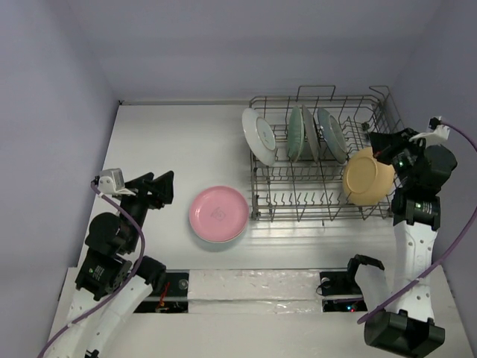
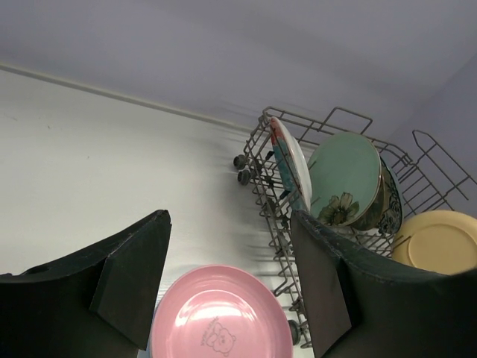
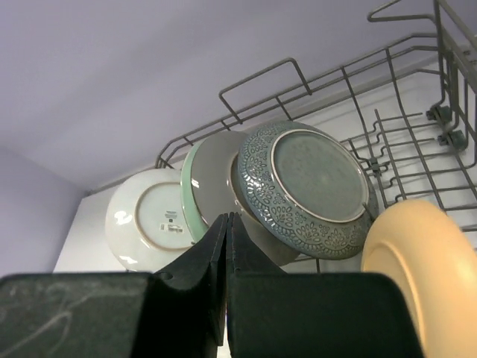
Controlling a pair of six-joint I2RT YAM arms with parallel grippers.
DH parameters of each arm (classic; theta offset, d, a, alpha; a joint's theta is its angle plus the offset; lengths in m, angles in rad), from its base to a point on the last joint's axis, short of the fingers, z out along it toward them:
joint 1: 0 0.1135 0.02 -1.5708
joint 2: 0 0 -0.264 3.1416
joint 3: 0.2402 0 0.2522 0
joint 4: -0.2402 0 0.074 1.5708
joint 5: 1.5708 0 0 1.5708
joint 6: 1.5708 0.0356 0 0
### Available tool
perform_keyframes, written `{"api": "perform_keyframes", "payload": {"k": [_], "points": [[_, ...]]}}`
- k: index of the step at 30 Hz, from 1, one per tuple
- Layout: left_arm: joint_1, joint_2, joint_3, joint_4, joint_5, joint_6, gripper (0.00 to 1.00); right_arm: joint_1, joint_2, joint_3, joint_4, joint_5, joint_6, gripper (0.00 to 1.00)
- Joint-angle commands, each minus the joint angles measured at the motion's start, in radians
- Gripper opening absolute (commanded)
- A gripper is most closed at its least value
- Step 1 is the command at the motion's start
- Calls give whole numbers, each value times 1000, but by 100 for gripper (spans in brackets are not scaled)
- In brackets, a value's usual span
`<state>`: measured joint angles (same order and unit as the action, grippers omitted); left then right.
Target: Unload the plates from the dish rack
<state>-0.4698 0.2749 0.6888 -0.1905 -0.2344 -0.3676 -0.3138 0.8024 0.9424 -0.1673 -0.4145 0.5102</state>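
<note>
found right gripper (image 3: 226, 220) clenched on nothing, yellow plate (image 3: 417, 276) just to its left, on edge at dish rack (image 1: 320, 211) right end. noted left gripper (image 2: 229, 224) released, farther off left of pink plate (image 2: 216, 317).

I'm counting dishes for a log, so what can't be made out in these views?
Top view: what lies under the pink plate; only a pale rim shows beneath it.
Right wrist view: the mint-rimmed plate is largely covered by the plain grey plate; the yellow plate is cut off by the right edge.
Left wrist view: the bottom edge cuts off the pink plate's near part.
</note>
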Motion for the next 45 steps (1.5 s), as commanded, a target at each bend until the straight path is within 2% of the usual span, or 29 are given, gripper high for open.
{"api": "perform_keyframes", "payload": {"k": [1, 4, 5, 7, 10, 11, 12, 13, 14, 17, 23, 28, 34, 40, 41, 43, 44, 45], "points": [[5, 18, 12, 60, 21, 9, 62, 1, -11, -66, 116, -46, 34, 0], [5, 24, 14, 59, 23, 12, 62, 1, 4, -4, 31, 17, -8, 0], [5, 24, 14, 57, 23, 10, 62, 1, 4, 16, -44, 54, -22, 0], [5, 20, 14, 59, 26, 9, 62, 1, -2, 42, -106, 193, -45, 0], [5, 12, 14, 62, 35, 7, 62, 1, 18, 44, -191, 334, -87, 16], [5, 6, 14, 63, 43, 7, 62, 1, 50, 52, -255, 400, -97, 49], [5, 3, 12, 62, 44, 9, 62, 1, 61, 52, -256, 445, -99, 49], [5, -2, 12, 63, 47, 7, 62, 1, 67, 49, -259, 479, -101, 66], [5, -12, 12, 63, 49, 9, 62, 1, 67, 32, -246, 508, -101, 90], [-26, -29, 14, 60, 38, 7, 62, 1, 86, 36, -256, 555, -111, 99], [-99, -77, 15, 48, 14, 9, 62, 1, 181, 87, -300, 638, -134, 100], [-139, -118, 20, 37, -17, 13, 63, 1, 256, 101, -340, 534, -159, 100], [-191, -143, 23, 34, -42, 18, 63, 1, 222, 50, -350, 375, -153, 95], [-201, -140, 23, 33, -45, 18, 63, 1, 101, -1, -321, 295, -128, 73], [-201, -138, 23, 34, -43, 18, 63, 1, 92, -4, -317, 290, -128, 64], [-201, -134, 25, 34, -43, 18, 63, 1, 80, -10, -322, 289, -130, 54], [-201, -132, 23, 36, -43, 18, 63, 1, 78, -13, -314, 284, -130, 42], [-201, -129, 21, 36, -42, 18, 63, 1, 75, -20, -305, 266, -127, 35]]}}
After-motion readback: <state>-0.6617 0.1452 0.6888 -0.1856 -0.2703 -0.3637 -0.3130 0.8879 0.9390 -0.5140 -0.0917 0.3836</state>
